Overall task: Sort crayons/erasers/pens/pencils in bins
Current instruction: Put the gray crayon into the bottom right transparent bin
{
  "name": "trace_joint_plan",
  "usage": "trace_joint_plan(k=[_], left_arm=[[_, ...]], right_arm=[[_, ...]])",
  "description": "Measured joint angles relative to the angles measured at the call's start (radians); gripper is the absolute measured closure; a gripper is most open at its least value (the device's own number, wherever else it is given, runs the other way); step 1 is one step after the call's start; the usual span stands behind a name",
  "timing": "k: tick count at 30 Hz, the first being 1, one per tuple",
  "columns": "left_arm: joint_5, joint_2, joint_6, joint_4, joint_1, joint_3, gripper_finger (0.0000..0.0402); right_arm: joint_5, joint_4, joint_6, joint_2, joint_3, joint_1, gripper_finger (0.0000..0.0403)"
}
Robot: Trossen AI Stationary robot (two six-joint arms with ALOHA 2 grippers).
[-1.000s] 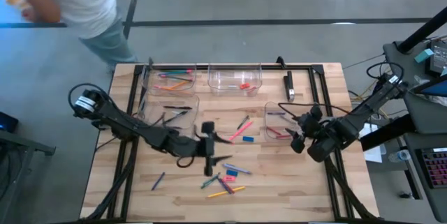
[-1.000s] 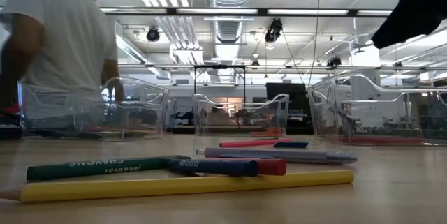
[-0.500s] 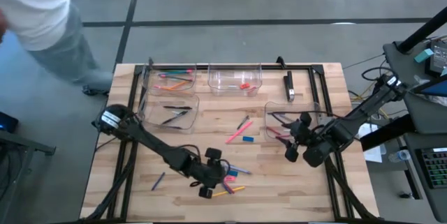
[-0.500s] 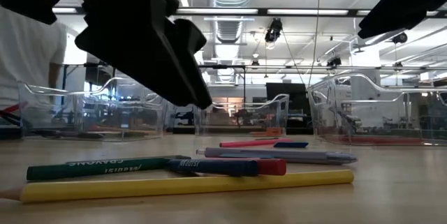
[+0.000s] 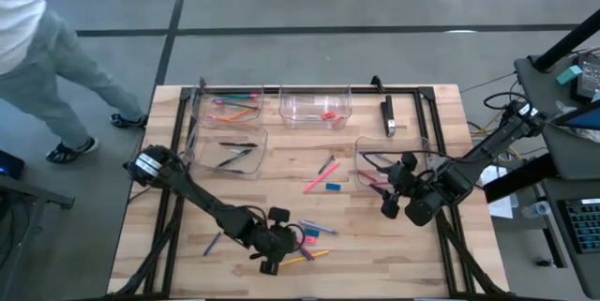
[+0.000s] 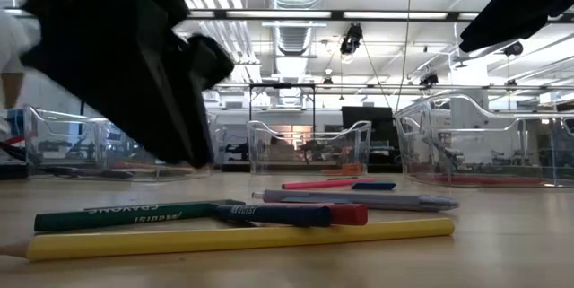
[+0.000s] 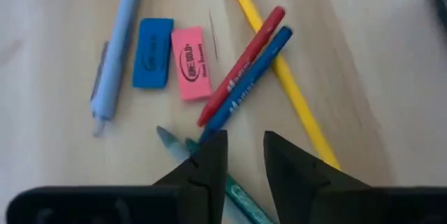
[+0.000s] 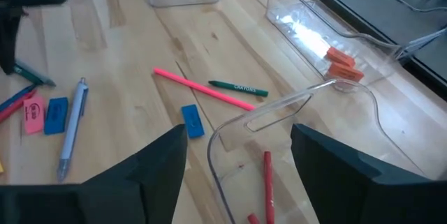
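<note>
My left gripper [image 5: 289,241] [image 7: 244,155] hovers low over the crayon pile near the table's front middle, tipped down, its fingers a narrow gap apart. A green crayon [image 7: 241,196] lies on the table under that gap. Just past the fingertips lie a blue crayon [image 7: 244,84], a red crayon [image 7: 241,67], a yellow pencil [image 7: 279,70], a pink eraser [image 7: 191,63], a blue eraser [image 7: 154,62] and a pale blue pen [image 7: 115,49]. My right gripper [image 5: 394,187] [image 8: 241,147] waits open above the right bin [image 5: 384,165], which holds red crayons.
Three more bins stand at the far left: pencils [image 5: 225,106], erasers [image 5: 315,106], pens [image 5: 230,151]. A pink pencil [image 5: 319,181], a blue eraser [image 5: 333,187] and a blue crayon [image 5: 213,243] lie loose. A black fixture [image 5: 387,113] sits far right. A person [image 5: 37,57] walks beyond the far left corner.
My left gripper has swung from the table's middle toward the near edge, dropped low and tipped steeply down over the crayon pile. My right gripper has shifted slightly toward the near edge. The person has walked off to the left. No crayon has moved.
</note>
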Motion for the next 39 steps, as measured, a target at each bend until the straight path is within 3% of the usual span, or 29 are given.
trace_joint_plan(k=[6,10,29,39], left_arm=[[-0.001,-0.014,-0.231,-0.196,-0.022,0.047,0.0325],[0.007,-0.014,-0.312,-0.217,-0.037,0.051,0.0325],[-0.028,0.036,-0.394,-0.211,-0.041,0.008,0.0325],[-0.041,-0.005,-0.397,-0.216,-0.039,0.011,0.0325]], right_arm=[[0.000,0.000,0.001,0.001,0.000,0.000,0.0160],[0.000,0.000,0.001,0.001,0.000,0.000,0.0160],[0.000,0.001,0.002,0.001,0.000,0.000,0.0162],[0.000,0.001,0.002,0.001,0.000,0.000,0.0163]])
